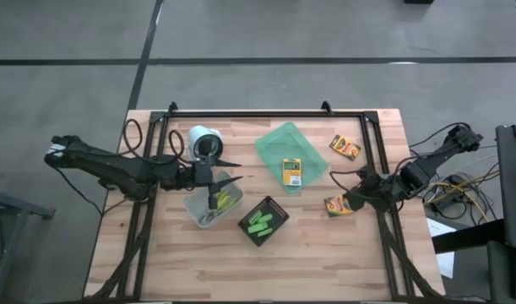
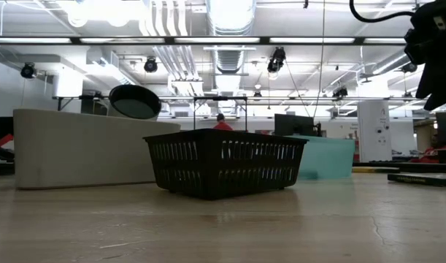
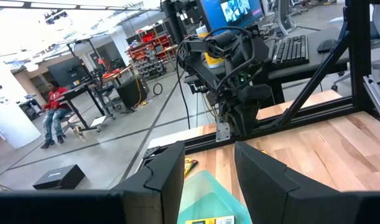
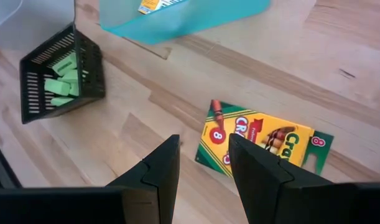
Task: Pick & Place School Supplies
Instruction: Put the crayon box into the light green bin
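Three yellow-and-green crayon boxes show. One (image 1: 291, 171) lies in the translucent green tray (image 1: 279, 139), one (image 1: 344, 147) lies flat at the far right, and one (image 4: 264, 140) lies flat on the wood just beyond my right gripper (image 4: 204, 162). That gripper is open and points steeply down. Green marker sticks (image 1: 262, 223) lie in the black basket (image 1: 279, 209). Yellow-green scissors (image 1: 221, 201) rest in the clear bin (image 1: 197, 207). My left gripper (image 1: 232, 170) hangs level and open above the bin's far rim, holding nothing.
A white cup (image 1: 205, 142) stands behind the clear bin, close to my left arm. A black frame (image 1: 266, 112) runs round the table's far and side edges. Bare wood (image 1: 241, 270) lies along the near edge. In the low view the basket (image 2: 224, 162) stands mid-table.
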Robot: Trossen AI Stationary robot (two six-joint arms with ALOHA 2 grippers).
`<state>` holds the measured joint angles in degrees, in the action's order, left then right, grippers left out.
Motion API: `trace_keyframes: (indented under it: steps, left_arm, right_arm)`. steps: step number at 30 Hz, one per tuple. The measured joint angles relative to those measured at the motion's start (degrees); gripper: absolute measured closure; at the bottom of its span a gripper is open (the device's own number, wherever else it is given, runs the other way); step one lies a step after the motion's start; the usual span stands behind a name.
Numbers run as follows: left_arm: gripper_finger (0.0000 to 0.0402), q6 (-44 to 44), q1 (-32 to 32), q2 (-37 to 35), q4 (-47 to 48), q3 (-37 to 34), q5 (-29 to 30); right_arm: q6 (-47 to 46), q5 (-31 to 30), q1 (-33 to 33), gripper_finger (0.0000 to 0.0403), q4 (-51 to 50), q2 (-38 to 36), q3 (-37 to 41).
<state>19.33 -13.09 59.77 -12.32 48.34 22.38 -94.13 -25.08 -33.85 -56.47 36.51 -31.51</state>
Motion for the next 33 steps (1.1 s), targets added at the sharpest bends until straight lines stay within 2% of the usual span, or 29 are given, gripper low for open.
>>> trace_keyframes:
  steps: [5,14,19,27,30,33]
  left_arm:
    - [0.0254,0.0,0.0,0.0,0.0,0.0,0.0]
    - [0.0254,0.0,0.0,0.0,0.0,0.0,0.0]
    - [0.0254,0.0,0.0,0.0,0.0,0.0,0.0]
    - [0.0254,0.0,0.0,0.0,0.4,0.0,0.0]
    - [0.0254,0.0,0.0,0.0,0.4,0.0,0.0]
    - [0.0254,0.0,0.0,0.0,0.4,0.0,0.0]
  right_arm:
    - [4.4,-1.3,0.0,0.0269,2.5,0.0,0.0]
    - [28.1,-14.4,0.0,0.0269,19.1,-0.9,0.0]
    - [45.5,-12.5,0.0,0.0269,22.5,-1.4,0.0]
    - [79.7,-12.2,0.0,0.0269,44.2,-1.6,0.0]
    - [86.2,-12.5,0.0,0.0269,50.0,-1.6,0.0]
    - [87.9,-14.1,0.0,0.0268,54.4,-1.6,0.0]
